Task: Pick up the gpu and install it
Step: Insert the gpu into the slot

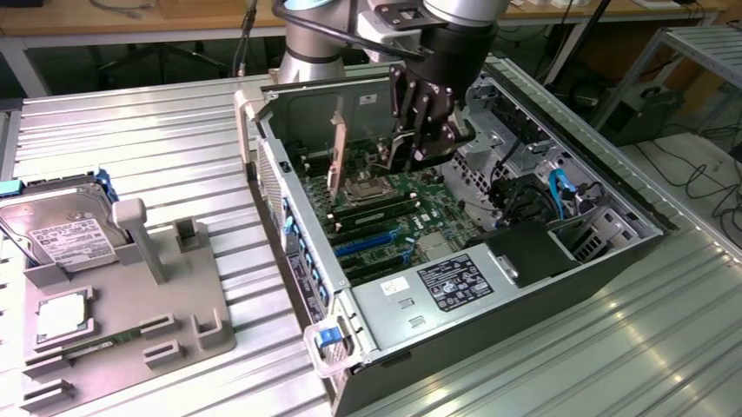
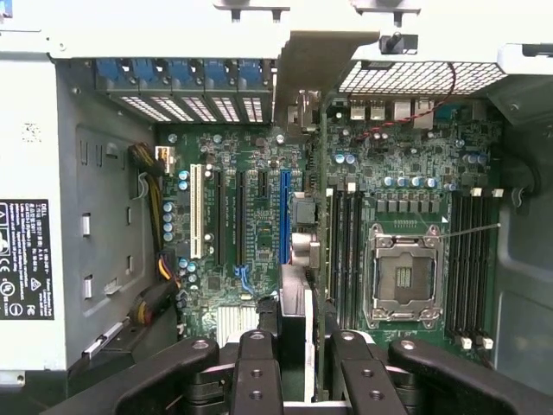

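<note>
While one grey robot arm (image 1: pixel 336 26) reaches down from the far side into the single open computer case (image 1: pixel 464 287), its black end effector (image 1: pixel 427 143) sits inside the case, closed on the top edge of the gpu (image 1: pixel 337 152), which stands on edge over the motherboard (image 1: pixel 394 217). From the wrist view the gpu (image 2: pixel 298 285) appears edge-on between the fingers (image 2: pixel 256 372), lined up close beside the one blue expansion slot (image 2: pixel 284 216), with its bracket end (image 2: pixel 302 108) at the case's rear wall; whether it is seated I cannot tell. One empty processor socket (image 2: pixel 406 277) lies just beside the card, flanked by two banks of memory slots. Room is tight: the card sits near the case's left wall in the exterior view, and the drive bays and cables crowd the right. On the ribbed metal desk (image 1: pixel 139 139), at the exterior view's left, one grey fixture tray (image 1: pixel 174 313) carries one silver hard drive (image 1: pixel 58 226), well apart from the case.
</note>
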